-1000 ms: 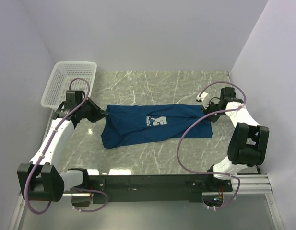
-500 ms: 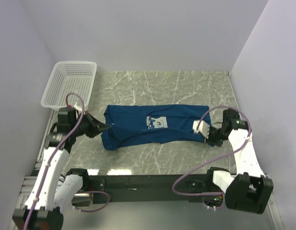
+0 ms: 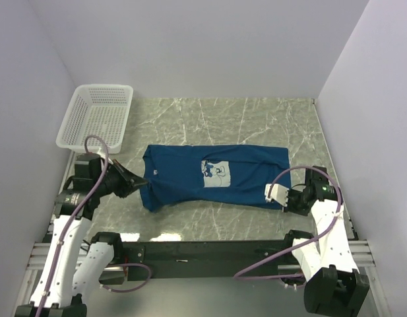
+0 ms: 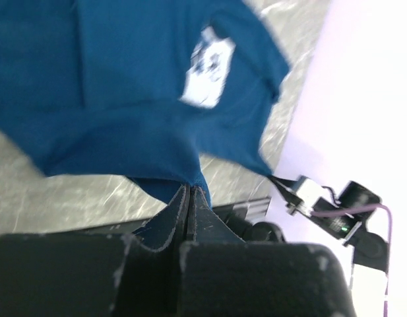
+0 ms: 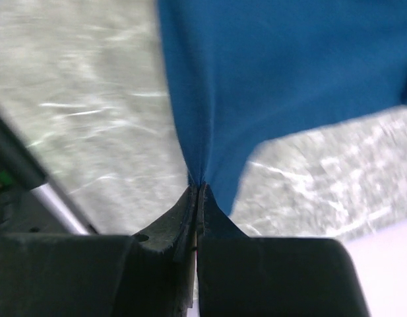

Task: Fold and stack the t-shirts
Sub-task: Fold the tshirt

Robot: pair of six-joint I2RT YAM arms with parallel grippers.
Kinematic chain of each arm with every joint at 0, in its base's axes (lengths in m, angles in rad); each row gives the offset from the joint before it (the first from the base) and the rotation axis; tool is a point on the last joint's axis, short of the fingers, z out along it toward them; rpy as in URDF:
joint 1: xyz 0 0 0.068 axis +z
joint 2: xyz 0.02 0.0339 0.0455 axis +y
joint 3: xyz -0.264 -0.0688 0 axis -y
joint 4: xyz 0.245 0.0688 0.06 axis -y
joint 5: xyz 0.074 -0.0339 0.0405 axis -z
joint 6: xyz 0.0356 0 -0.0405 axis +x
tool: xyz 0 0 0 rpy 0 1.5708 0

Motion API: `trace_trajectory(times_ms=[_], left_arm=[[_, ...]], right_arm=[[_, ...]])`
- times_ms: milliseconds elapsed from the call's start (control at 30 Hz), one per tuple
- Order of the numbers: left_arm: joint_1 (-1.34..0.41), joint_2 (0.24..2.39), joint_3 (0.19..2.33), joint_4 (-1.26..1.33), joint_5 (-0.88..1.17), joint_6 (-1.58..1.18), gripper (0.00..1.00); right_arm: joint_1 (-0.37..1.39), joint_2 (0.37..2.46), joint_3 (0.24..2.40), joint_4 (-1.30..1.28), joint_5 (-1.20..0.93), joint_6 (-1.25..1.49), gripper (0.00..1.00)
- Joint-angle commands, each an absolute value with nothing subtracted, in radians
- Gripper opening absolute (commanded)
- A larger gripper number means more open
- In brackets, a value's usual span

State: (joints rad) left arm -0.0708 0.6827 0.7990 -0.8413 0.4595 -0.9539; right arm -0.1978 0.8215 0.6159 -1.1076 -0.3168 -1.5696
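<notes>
Between my grippers the t-shirt [image 3: 216,175] lies spread on the table [image 3: 256,119], its long axis going left to right. My left gripper [image 3: 141,181] is closed on its left end and my right gripper [image 3: 284,200] on its near-right corner. The cloth extends away from both.

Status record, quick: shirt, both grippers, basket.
t-shirt: navy, spread sideways across the table, print facing up
left gripper: shut on the t-shirt's left end
right gripper: shut on the t-shirt's near right corner
basket: white, at the far left corner, apart from the t-shirt
</notes>
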Motion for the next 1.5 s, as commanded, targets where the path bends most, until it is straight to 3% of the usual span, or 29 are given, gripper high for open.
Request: trace_trajectory(times_ms=[0, 167, 567, 933, 1467], left_arm=[[-0.077, 0.648, 0.905, -0.891, 0.384, -0.946, 0.00], [-0.077, 0.598, 0.908, -0.919, 0.469, -0.971, 0.00], [-0.077, 0.439, 0.577, -0.968, 0.637, -0.982, 0.01], [-0.077, 0.560, 0.719, -0.851, 0.515, -1.002, 0.00], [-0.077, 0.784, 0.732, -0.589, 0.526, -1.005, 0.00]], right_arm=[[-0.216, 0.845, 0.588, -0.920, -0.255, -1.471, 0.00], [-0.239, 0.937, 0.603, -0.874, -0.271, -1.433, 0.02], [-0.241, 0.936, 0.594, -1.005, -0.357, -1.588, 0.00], [-0.241, 1.058, 0.701, -0.900, -0.348, -1.471, 0.00], [-0.238, 1.319, 0.874, -0.787, -0.397, -1.306, 0.00]])
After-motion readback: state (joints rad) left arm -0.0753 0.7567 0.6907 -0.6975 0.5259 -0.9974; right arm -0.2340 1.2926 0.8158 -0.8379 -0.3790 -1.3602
